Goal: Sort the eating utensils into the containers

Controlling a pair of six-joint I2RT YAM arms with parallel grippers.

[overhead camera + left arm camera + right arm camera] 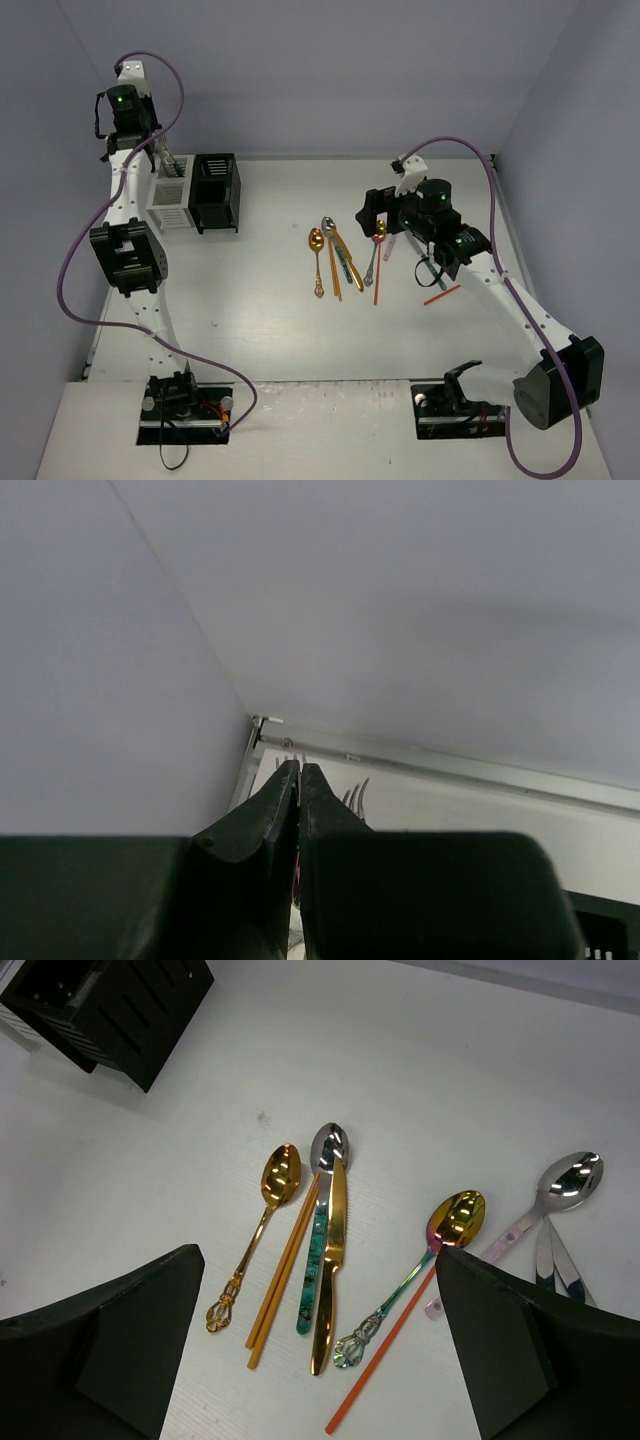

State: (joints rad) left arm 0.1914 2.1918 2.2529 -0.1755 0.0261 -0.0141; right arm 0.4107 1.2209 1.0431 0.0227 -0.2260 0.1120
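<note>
At mid-worktop (270,330), beneath the released right hand (318,1252) with its fingers spread wide to either side, a loose row is laid out ungrasped: gold spoon (278,1178), gold chopsticks (285,1270), teal-handled spoon (328,1145), gold knife (330,1260), rainbow-tinted spoon (455,1218), orange-red chopstick (385,1360), pink-handled spoon (570,1178). At far left, white caddy (170,205) and black caddy (215,190) are stood side by side, utensil ends being seen in the white one. The left hand (300,768) is held clenched above the white caddy; whether anything is pinched cannot be told.
</note>
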